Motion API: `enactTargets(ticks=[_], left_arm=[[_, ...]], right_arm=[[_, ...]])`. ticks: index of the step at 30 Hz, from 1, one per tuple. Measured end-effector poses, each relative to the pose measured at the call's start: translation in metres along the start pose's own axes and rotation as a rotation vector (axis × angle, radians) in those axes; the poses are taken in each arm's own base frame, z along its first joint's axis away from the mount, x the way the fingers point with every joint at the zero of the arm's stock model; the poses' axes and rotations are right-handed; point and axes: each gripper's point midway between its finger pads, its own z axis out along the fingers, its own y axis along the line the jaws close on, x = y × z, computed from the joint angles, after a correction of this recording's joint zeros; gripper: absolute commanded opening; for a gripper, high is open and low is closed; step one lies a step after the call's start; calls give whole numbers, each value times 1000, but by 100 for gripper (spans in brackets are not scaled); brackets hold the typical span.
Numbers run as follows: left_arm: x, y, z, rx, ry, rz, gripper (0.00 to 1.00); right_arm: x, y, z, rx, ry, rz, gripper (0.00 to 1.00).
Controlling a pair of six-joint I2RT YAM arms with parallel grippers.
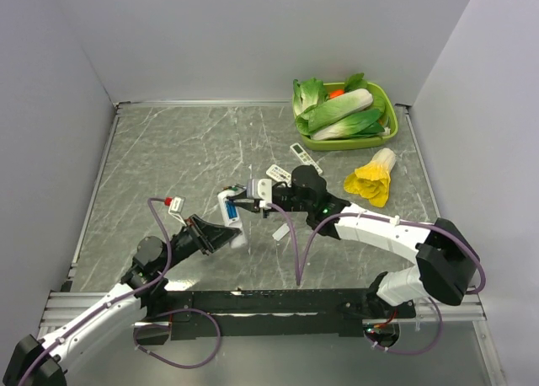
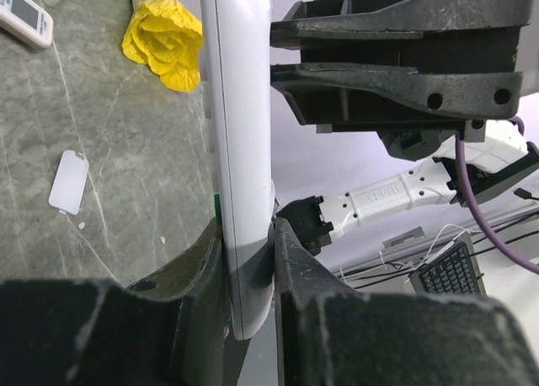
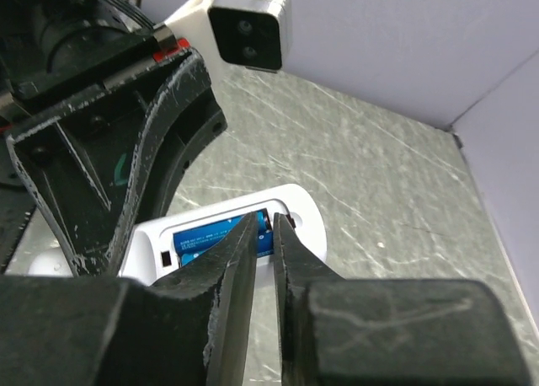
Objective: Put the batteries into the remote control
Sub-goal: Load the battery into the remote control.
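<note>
Remote control [image 1: 229, 211] sits left of centre, lifted off the table and clamped tight by its front and back faces in the left gripper [image 2: 249, 251]. The right gripper [image 3: 265, 226] has its jaws nearly together, tips at a blue battery [image 3: 206, 234] in the remote's open bay; whether it grips the battery is unclear. A loose cover plate [image 1: 280, 233] lies to the right.

White arms [image 1: 379, 230], black hands [image 1: 242, 199], purple cables [image 1: 296, 251]

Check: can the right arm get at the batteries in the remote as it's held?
Probably yes. The left tool grips the remote control with its open back toward the right tool, whose tips sit at the blue batteries; nothing between.
</note>
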Motion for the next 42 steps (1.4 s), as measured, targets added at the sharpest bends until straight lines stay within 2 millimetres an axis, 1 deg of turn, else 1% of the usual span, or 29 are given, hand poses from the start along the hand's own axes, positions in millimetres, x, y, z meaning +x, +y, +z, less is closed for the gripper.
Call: enactTargets(ticks=[1, 3, 6, 9, 10, 14, 17, 18, 21, 23, 24, 25, 28, 32, 35, 37, 39, 42], left_arm=[[-1, 0, 0, 1, -3, 1, 1], [-1, -1, -1, 0, -7, 2, 1], [-1, 1, -1, -8, -5, 1, 1], [-1, 3, -1, -14, -4, 1, 1], [-1, 3, -1, -16, -4, 0, 1], [1, 8, 1, -32, 1, -1, 1], [1, 10, 2, -37, 6, 1, 1], [1, 11, 3, -37, 6, 2, 1], [-1, 9, 6, -24, -1, 8, 1], [-2, 8, 7, -17, -4, 11, 1], [-2, 7, 8, -12, -6, 14, 1], [-3, 6, 9, -5, -7, 18, 1], [-3, 1, 9, 21, -6, 45, 1], [-5, -9, 8, 68, -8, 86, 1], [-5, -18, 5, 108, -10, 121, 1], [-6, -23, 3, 128, -11, 138, 1], [-6, -27, 2, 144, -11, 154, 1], [-5, -27, 1, 150, -5, 168, 1]], right_arm=[[0, -1, -1, 7, 1, -13, 27], [1, 0, -3, 19, 4, -34, 27], [4, 1, -6, 44, 13, -64, 33], [4, 2, -5, 61, 27, -89, 38], [4, 2, -5, 64, 31, -94, 44], [4, 6, -6, 76, 64, -86, 53], [3, 10, -11, 81, 82, -45, 61], [1, 11, -13, 81, 86, -26, 67], [-11, 12, -22, 103, 78, 39, 77], [-23, 9, -30, 129, 62, 90, 82], [-28, 6, -33, 142, 55, 120, 82], [-34, 1, -36, 160, 46, 157, 85], [-42, -17, -45, 226, 24, 289, 85], [-35, -26, -52, 272, 14, 488, 84], [-28, -25, -50, 268, 9, 633, 82], [-24, -20, -45, 244, 5, 713, 81], [-23, -15, -38, 210, -6, 783, 78], [-23, -7, -28, 149, -29, 872, 74]])
